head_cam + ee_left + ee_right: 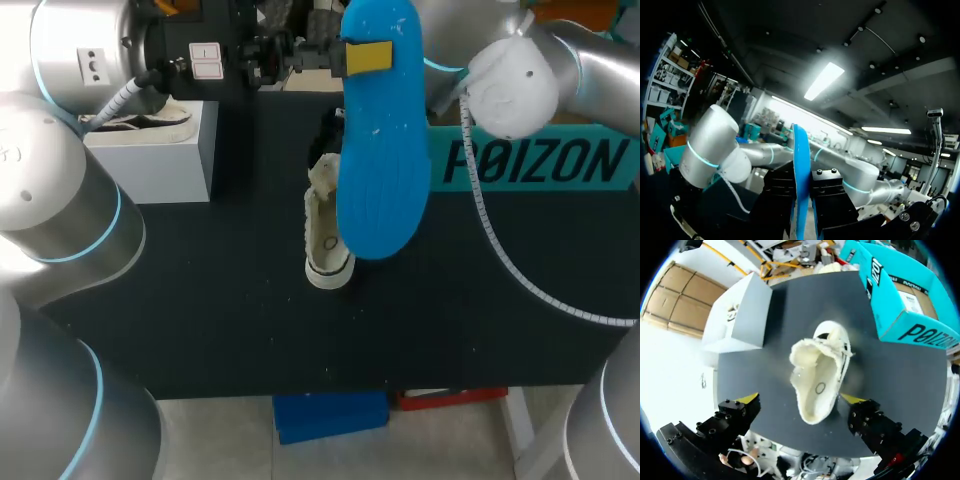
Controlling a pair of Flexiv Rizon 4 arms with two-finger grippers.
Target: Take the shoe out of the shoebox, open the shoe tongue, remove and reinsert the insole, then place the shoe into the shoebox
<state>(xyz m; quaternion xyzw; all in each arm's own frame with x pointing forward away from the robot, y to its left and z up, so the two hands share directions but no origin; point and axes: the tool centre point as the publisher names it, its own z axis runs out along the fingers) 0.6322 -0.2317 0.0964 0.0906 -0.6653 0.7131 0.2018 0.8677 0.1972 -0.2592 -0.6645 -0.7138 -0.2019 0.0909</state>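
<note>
A blue insole (380, 150) hangs high above the table, with my left gripper (348, 57) shut on its upper end. In the left wrist view the insole (800, 165) stands edge-on between the black fingers (780, 200). The white shoe (325, 235) lies on the black table, tongue pulled open, its inside empty. My right gripper (800, 399) hovers over the shoe (820, 370), wide open, one yellow tip on each side of the heel end and touching nothing. In the head view the insole hides the right gripper.
The teal shoebox (540, 160) stands open at the back right of the table (200, 320). A white box (150, 150) with another shoe on top stands at the back left. The same two boxes show beyond the shoe in the right wrist view.
</note>
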